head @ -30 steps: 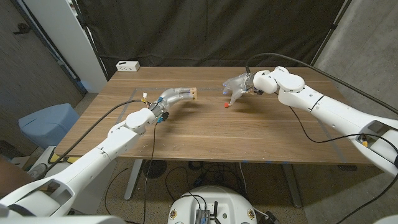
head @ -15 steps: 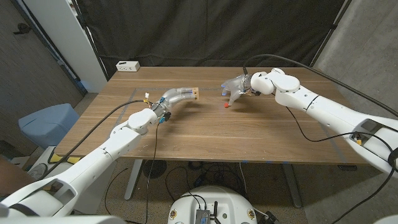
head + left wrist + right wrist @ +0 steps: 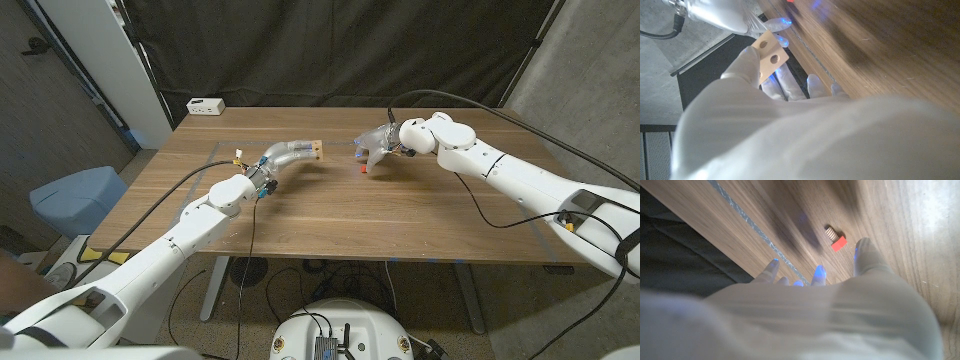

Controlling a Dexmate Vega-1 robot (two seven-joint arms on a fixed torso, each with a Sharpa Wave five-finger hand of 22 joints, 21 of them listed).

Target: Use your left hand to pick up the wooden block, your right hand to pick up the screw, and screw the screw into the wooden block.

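A small pale wooden block with round holes sits pinched in the fingertips of my left hand, at the table's far middle-left. The screw, a short threaded shank with a red head, lies on the wood to the right of the block. My right hand hovers just behind and above the screw. Its fingers are spread, pointing down toward the table, and hold nothing. The screw lies just off those fingertips, apart from them.
A white power strip lies at the table's far left corner. A blue bin stands on the floor left of the table. Black cables trail from both arms over the wood. A strip of tape runs along the far edge.
My right hand has shifted a little to the left and lower, closer to the screw. The left hand with the block has moved slightly to the right; the screw itself has stayed put.
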